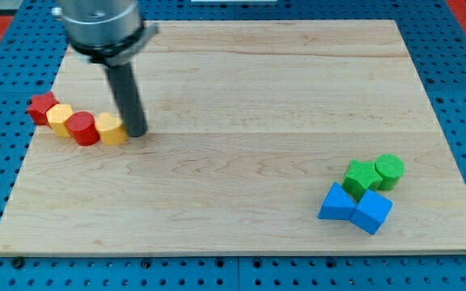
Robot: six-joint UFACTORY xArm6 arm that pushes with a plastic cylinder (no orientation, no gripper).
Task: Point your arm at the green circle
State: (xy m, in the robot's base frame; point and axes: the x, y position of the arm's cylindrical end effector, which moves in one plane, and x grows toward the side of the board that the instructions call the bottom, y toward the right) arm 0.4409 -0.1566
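Note:
The green circle [390, 170] sits at the view's lower right, touching a green star-shaped block [362, 175] on its left. My tip [136, 132] is far off at the view's left, right beside a yellow block [112, 128]. The tip is nowhere near the green circle. The dark rod rises from the tip to the grey arm head at the view's top left.
A row at the left holds a red star [43, 107], a yellow block [60, 120], a red circle [82, 128] and the yellow block by the tip. A blue triangle [336, 203] and a blue cube [371, 211] lie just below the green blocks. The wooden board [249, 97] has blue pegboard around it.

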